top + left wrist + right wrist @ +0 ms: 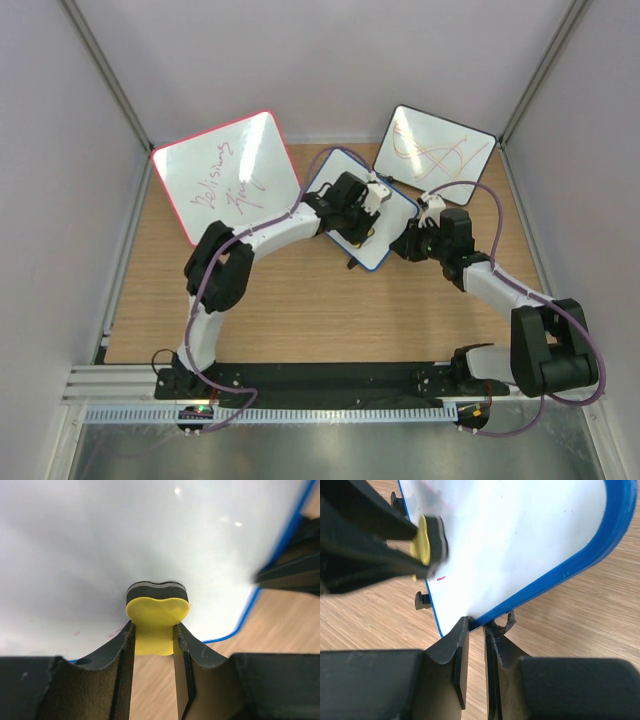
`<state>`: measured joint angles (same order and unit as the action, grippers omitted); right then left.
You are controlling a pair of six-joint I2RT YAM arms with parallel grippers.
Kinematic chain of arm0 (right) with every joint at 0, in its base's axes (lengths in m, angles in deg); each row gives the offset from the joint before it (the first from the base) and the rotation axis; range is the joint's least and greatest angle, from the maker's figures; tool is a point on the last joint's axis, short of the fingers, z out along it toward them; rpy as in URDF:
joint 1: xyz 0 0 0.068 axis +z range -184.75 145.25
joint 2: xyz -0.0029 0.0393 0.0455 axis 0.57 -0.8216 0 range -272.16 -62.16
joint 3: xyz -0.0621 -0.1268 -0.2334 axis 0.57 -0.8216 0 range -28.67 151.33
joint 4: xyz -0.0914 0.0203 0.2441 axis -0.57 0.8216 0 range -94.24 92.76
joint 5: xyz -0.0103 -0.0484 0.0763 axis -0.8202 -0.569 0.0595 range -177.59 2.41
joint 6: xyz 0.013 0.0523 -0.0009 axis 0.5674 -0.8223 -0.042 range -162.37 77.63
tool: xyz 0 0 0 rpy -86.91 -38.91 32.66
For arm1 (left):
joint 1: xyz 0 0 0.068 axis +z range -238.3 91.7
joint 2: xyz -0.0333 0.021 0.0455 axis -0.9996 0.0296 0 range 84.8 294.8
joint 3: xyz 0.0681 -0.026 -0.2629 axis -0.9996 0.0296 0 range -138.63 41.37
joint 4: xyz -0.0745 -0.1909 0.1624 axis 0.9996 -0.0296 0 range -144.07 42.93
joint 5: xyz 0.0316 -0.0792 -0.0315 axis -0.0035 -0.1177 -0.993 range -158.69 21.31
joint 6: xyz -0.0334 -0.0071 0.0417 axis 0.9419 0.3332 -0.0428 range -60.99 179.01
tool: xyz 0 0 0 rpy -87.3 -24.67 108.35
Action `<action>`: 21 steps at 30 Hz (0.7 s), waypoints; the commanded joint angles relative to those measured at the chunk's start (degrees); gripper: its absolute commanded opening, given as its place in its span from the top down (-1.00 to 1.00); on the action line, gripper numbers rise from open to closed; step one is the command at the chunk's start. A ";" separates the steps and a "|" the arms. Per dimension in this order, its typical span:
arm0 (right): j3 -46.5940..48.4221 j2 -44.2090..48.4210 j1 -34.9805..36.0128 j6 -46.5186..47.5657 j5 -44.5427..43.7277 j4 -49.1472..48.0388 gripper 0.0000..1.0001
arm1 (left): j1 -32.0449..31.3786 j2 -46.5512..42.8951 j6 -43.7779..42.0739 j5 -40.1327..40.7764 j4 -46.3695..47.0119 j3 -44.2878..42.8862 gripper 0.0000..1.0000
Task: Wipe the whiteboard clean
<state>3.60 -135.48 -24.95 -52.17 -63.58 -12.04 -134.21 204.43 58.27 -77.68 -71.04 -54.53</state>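
Note:
The blue-framed whiteboard (385, 235) lies in the middle of the wooden table, partly hidden under my left arm. My left gripper (362, 215) is shut on a yellow eraser with a black felt face (157, 611), pressed on the white surface (125, 545). The surface around it looks clean; faint red specks remain (77, 633). My right gripper (476, 624) is shut on the board's blue frame (560, 575) at its right corner. In the right wrist view the eraser (427, 545) is blurred, with a small red mark (441, 578) beside it.
A larger pink-framed board (225, 175) with red writing leans at the back left. A black-framed board (435, 150) with orange and red scribbles stands at the back right. White walls enclose the table. Small black feet (421, 601) stick out from the blue board.

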 commanded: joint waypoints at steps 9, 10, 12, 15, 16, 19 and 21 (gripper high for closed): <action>0.34 1.16 1.62 2.77 3.41 -0.03 0.98 | 10.23 -0.01 -3.75 8.12 3.75 1.77 1.00; 0.25 1.33 1.62 2.77 3.41 0.06 0.98 | 10.14 0.07 -3.40 7.68 3.66 1.68 0.99; 0.25 1.42 1.62 2.86 3.33 -0.03 0.98 | 9.44 0.51 -1.91 5.41 3.75 1.33 0.99; 0.16 1.51 1.54 2.77 3.32 -0.03 0.98 | 6.54 0.60 -1.47 3.99 3.14 1.94 0.99; 0.16 1.43 1.62 2.68 3.32 -0.03 0.98 | 5.58 0.69 -1.38 3.55 2.88 2.12 1.00; 0.25 1.51 1.62 2.77 3.32 -0.03 0.98 | 0.58 0.86 -0.68 0.84 2.08 3.00 0.99; 0.25 1.51 1.71 2.77 3.32 -0.03 0.98 | -0.93 1.47 0.02 -0.23 1.73 2.82 0.99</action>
<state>3.60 -135.24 -24.84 -52.15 -63.51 -11.88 -130.45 203.93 56.15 -71.61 -70.69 -51.99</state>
